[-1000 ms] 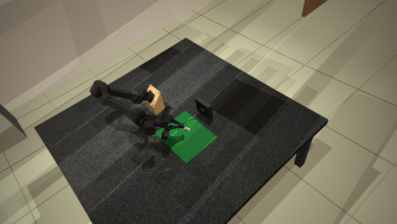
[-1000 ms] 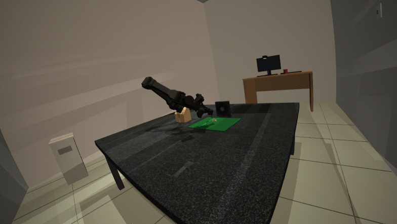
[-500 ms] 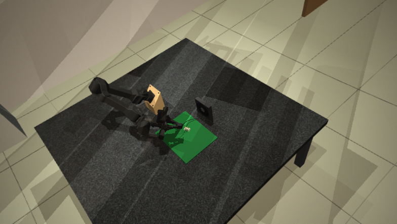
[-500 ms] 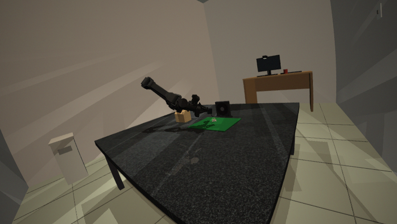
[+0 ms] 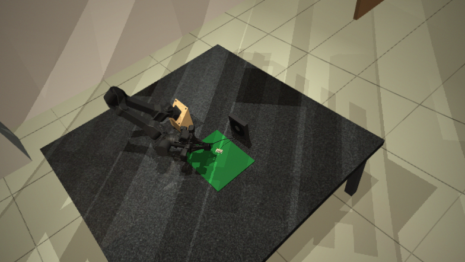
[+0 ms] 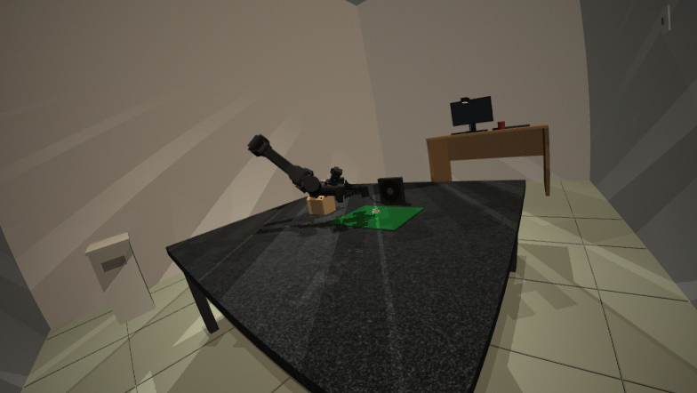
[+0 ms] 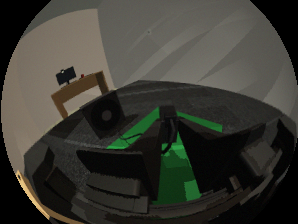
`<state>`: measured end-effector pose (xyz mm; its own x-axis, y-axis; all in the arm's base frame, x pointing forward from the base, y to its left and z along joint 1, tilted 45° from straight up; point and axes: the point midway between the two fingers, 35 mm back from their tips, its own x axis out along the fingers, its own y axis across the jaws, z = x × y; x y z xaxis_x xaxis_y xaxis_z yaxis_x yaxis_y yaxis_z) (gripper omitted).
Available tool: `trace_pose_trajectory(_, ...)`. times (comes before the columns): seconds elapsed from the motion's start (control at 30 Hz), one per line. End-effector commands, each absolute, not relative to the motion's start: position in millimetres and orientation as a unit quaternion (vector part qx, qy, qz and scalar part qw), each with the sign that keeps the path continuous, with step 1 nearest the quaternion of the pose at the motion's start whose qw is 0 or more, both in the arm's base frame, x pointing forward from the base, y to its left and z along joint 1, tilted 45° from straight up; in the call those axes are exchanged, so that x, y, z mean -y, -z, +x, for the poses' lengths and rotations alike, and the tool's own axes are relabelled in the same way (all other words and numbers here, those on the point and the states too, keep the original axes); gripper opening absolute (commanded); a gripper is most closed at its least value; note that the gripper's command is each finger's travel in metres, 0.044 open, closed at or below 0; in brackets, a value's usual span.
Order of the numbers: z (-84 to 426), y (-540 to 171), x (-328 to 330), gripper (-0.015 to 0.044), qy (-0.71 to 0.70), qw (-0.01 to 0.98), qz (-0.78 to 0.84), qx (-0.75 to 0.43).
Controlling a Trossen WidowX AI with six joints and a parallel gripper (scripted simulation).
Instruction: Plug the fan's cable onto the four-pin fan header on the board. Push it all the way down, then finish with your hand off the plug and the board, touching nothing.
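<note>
Plug sits pinched in the tips of the gripper, its jaws clamped on it. It is up above the green board, a bit left of the small pale header. The black fan stands at the far side, with its cable hanging loose. The hand looks almost flat, so I think it should tip down first. Then move right, line up all four holes, and push slowly and straight. A crooked push could bend pins. Let go only when it is all the way down.
</note>
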<state>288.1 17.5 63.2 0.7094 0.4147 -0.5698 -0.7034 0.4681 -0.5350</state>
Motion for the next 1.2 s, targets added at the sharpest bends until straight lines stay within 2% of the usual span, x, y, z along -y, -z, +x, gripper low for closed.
trace_pose_trajectory(0.0,285.3,-65.9,-18.0,0.0,-0.335,0.836,-0.402,-0.164)
trace_pose_trajectory(1.17,285.1,-66.2,-17.1,0.0,-0.336,0.835,-0.398,-0.176)
